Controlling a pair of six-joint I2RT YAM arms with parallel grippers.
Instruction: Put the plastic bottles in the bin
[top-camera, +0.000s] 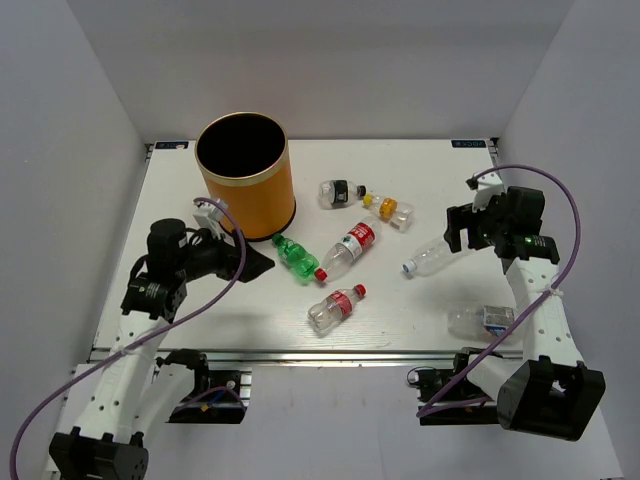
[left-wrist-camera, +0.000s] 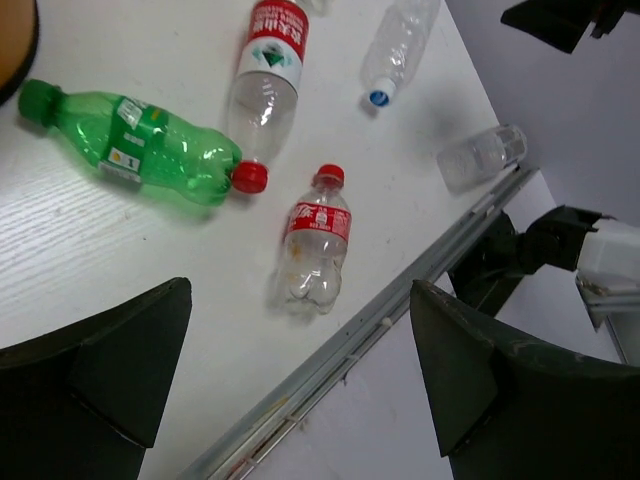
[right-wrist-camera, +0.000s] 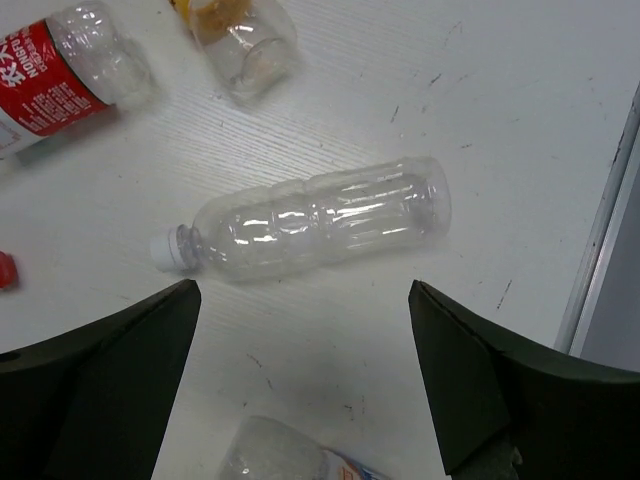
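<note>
The orange bin stands at the table's back left, black inside. Several plastic bottles lie on the table: a green one, a long red-labelled one, a small red-labelled one, a black-labelled one, a yellow-capped one, a bare clear one and a blue-white labelled one. My left gripper hovers open beside the bin, just left of the green bottle. My right gripper hangs open above the clear bottle. Neither holds anything.
A metal rail runs along the table's near edge. White walls close in the table on the left, right and back. The clear bottle lies just below the right gripper's fingers.
</note>
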